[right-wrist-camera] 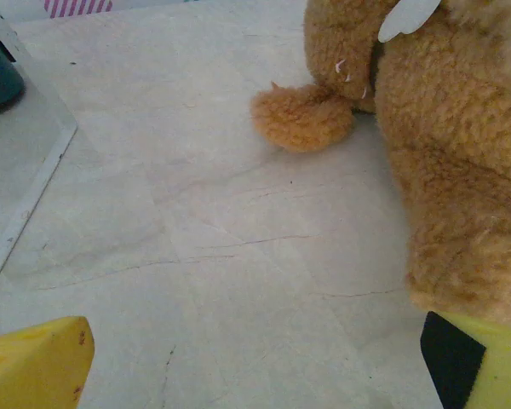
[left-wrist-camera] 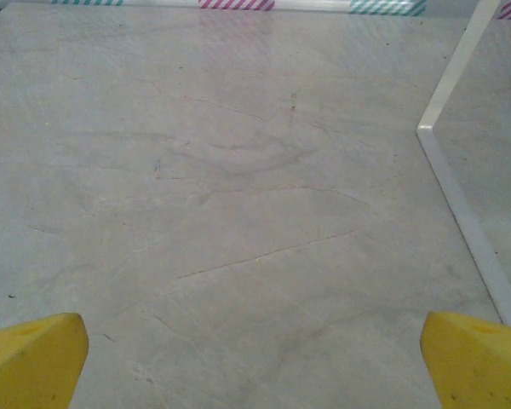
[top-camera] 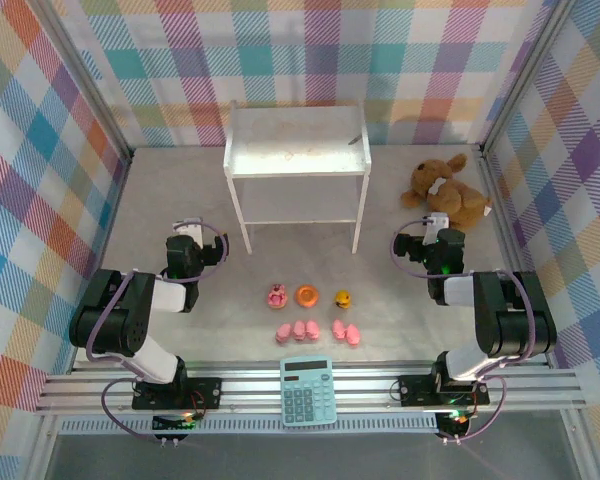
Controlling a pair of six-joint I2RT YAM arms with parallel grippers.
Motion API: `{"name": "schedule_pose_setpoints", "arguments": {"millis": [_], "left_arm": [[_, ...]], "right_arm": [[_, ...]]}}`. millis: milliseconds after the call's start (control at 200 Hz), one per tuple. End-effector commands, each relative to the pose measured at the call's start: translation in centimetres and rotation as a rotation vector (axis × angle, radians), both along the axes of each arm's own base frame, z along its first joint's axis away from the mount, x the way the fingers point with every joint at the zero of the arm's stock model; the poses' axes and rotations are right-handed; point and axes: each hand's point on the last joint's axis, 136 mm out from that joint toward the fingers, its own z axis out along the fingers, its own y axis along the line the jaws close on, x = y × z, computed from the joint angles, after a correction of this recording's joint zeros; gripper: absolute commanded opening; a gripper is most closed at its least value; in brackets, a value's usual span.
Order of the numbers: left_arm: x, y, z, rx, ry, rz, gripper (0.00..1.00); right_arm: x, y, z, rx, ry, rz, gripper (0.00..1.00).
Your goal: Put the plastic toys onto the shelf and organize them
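Top external view: plastic toys [top-camera: 313, 313] lie in rows on the worktop [top-camera: 170, 190] before the shelf [top-camera: 298, 150], apparently staged for pickup. Left hand [top-camera: 187, 228] and right hand [top-camera: 435, 222] flank them, spread, empty.

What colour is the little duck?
The duck is yellow. It shows best in the top view.
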Motion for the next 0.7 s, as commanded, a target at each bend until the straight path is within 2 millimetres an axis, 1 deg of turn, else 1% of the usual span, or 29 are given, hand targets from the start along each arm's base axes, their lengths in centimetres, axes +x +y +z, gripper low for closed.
{"name": "schedule_pose_setpoints", "arguments": {"millis": [0, 600, 695], "left_arm": [[0.45, -0.29, 0.36, 0.005, -0.008, -0.020, 1.00], [0.64, -0.31, 0.33, -0.020, 0.000, -0.040, 1.00], [0.67, -0.27, 0.35, -0.036, 0.000, -0.051, 0.90]], "right_arm": [[0.82, -0.05, 1.47, -0.020, -0.058, 0.004, 0.99], [0.84, -0.02, 1.44, -0.018, -0.057, 0.005, 0.99], [0.84, -0.05, 1.47, -0.018, -0.058, 0.004, 0.99]]}}
